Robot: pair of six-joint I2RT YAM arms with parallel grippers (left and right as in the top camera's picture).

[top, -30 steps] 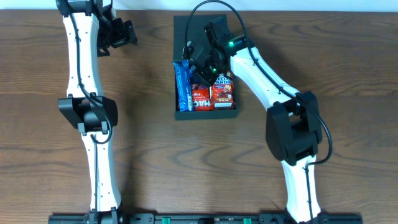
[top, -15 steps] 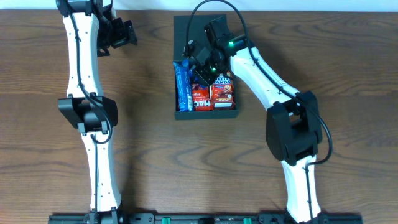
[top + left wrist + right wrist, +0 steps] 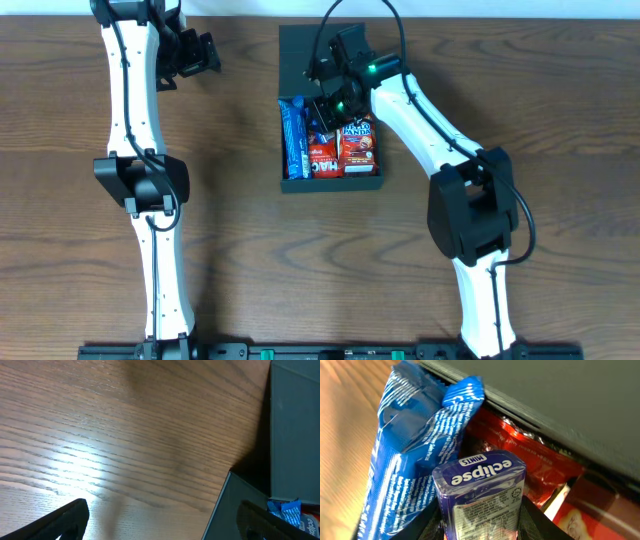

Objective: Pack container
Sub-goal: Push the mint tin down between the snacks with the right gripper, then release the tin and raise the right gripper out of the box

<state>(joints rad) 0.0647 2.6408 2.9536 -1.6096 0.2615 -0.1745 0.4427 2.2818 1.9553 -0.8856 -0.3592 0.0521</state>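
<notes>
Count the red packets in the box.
2: the middle packet and the right-hand packet, side by side at the near end of the box. The right gripper may hide more.

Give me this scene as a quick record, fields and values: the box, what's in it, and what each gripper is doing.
container: dark container on the table, lid swung open at the far side
contents: blue packet along the left wall, red packets beside it
right gripper: right gripper over the container, shut on eclipse mints box
left gripper: left gripper open, holding nothing, off to the container's left
mints: not yet released
</notes>
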